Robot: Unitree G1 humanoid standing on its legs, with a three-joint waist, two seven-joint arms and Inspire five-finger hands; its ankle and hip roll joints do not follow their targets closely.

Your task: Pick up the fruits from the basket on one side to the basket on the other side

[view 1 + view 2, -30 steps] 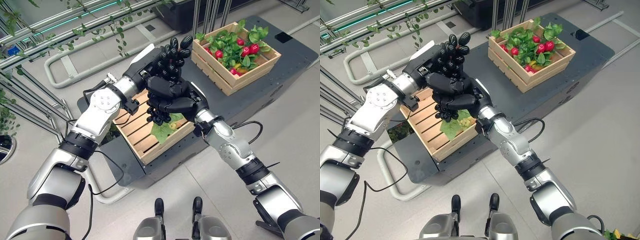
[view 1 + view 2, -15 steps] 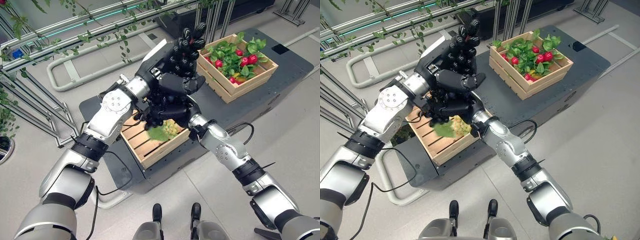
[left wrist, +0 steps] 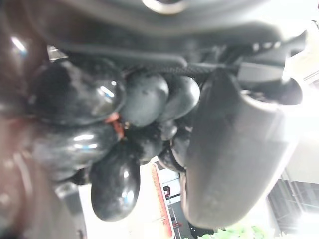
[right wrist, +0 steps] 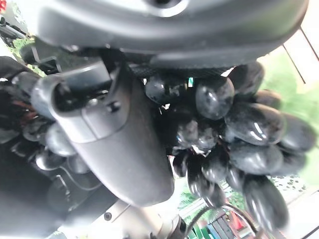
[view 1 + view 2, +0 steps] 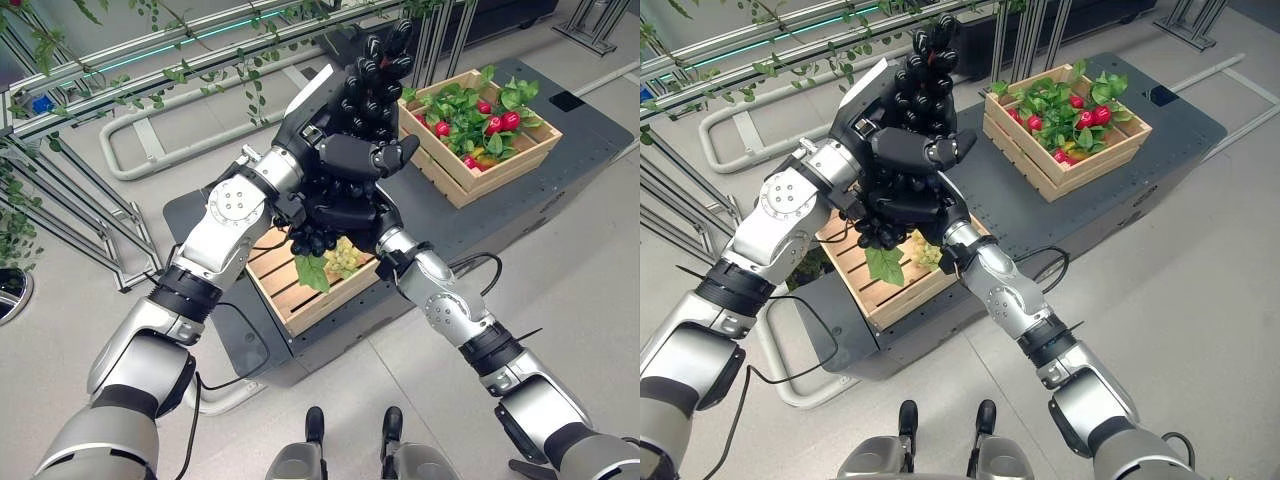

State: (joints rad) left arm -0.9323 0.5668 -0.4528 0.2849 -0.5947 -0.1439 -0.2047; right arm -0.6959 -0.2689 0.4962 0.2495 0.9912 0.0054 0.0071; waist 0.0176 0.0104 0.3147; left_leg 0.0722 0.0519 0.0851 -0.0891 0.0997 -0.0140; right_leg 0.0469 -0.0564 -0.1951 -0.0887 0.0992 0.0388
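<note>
Both hands meet above the near wooden crate [image 5: 292, 292]. My left hand [image 5: 325, 112] is raised highest, shut on a bunch of black grapes [image 5: 378, 68], whose berries show against the thumb in the left wrist view [image 3: 99, 124]. Just below it, my right hand [image 5: 345, 212] is closing on the lower part of the same bunch [image 5: 312, 240] with a green leaf [image 5: 310, 272] hanging from it; the right wrist view shows those grapes [image 4: 239, 139] too. Green grapes [image 5: 347, 258] lie in the near crate. The far crate [image 5: 455, 172] holds leaves and red fruits [image 5: 500, 122].
Both crates stand on a dark low platform [image 5: 520, 195] on a grey floor. Metal rails with trailing vines [image 5: 150, 70] run along the back and left. A curved white pipe frame [image 5: 150, 165] lies on the floor behind the near crate.
My left hand has risen with its black grapes toward the far crate. The right hand has lifted slightly, its fingers now closing. The camera shifted a little.
</note>
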